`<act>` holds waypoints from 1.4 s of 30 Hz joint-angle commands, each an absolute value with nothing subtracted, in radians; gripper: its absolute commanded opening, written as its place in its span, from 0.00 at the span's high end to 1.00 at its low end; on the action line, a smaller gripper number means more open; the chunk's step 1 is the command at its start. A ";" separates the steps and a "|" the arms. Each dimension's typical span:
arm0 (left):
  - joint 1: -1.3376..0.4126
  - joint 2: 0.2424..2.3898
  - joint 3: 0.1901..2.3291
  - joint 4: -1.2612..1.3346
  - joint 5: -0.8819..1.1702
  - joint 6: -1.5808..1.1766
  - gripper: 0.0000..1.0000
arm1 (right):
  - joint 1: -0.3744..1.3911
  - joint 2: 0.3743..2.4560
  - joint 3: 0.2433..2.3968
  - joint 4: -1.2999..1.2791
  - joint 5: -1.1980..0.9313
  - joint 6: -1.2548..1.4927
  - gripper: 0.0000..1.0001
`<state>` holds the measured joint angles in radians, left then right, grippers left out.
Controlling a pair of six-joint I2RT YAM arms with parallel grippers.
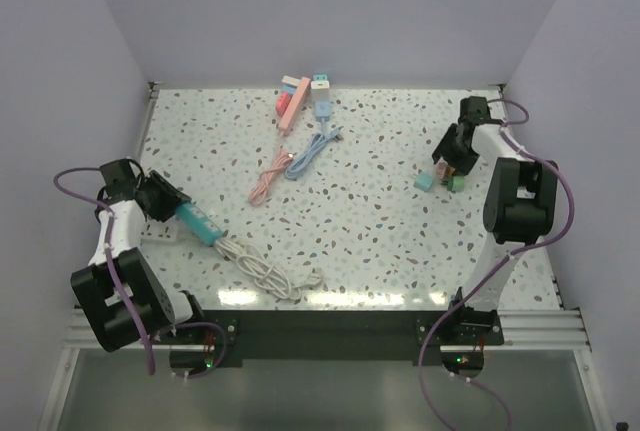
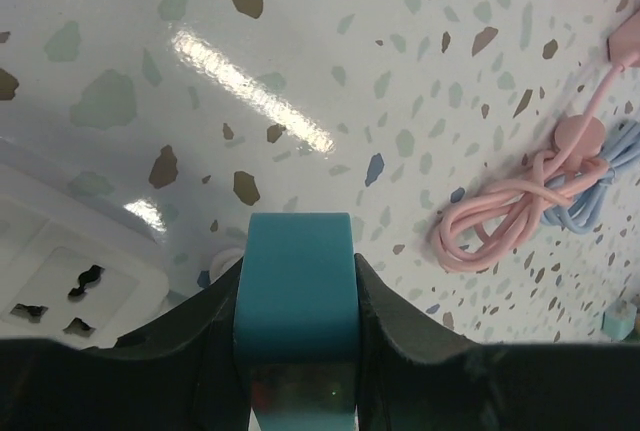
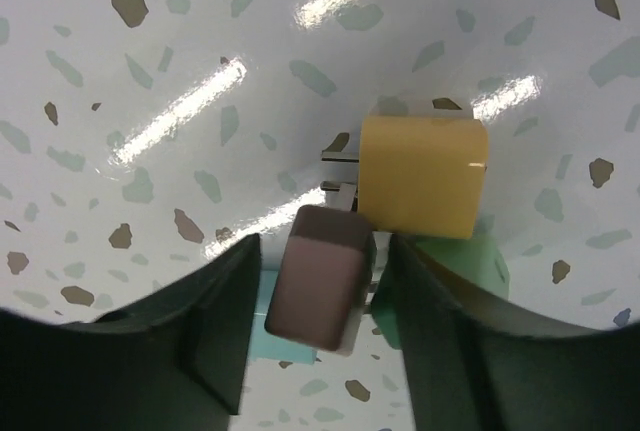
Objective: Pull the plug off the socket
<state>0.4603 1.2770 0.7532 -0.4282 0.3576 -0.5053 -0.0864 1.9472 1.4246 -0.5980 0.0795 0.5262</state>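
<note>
Teal power strip pinched in left pincer, beside white socket; right pincer straddles mauve adapter, grip unclear.

A white worktop is seen, speckled all over with teal, brown and grey chips. A teal power strip is framed by black jaws. The socket is shown in plain white, and the cord in white too. A pink cable and a pale blue cable are spotted. A mustard-yellow block, a mauve-brown block and a mint-green block are picked out.
</note>
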 commanded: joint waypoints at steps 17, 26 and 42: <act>0.482 1.075 0.789 -0.330 0.434 -0.517 0.00 | 0.249 2.026 1.768 -0.575 -0.143 0.478 0.24; 0.407 1.062 0.778 -0.253 0.712 -0.497 0.00 | 0.449 2.199 1.848 -0.399 -0.029 0.753 0.23; 0.387 0.982 0.672 -0.282 0.735 -0.503 0.00 | 0.548 2.522 2.131 -0.465 0.011 1.031 0.47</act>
<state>0.3912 0.9909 0.6922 -0.2939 0.7124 -0.5121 0.5369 2.4668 2.0693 -0.4046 0.0101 0.9779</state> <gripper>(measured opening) 0.997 0.577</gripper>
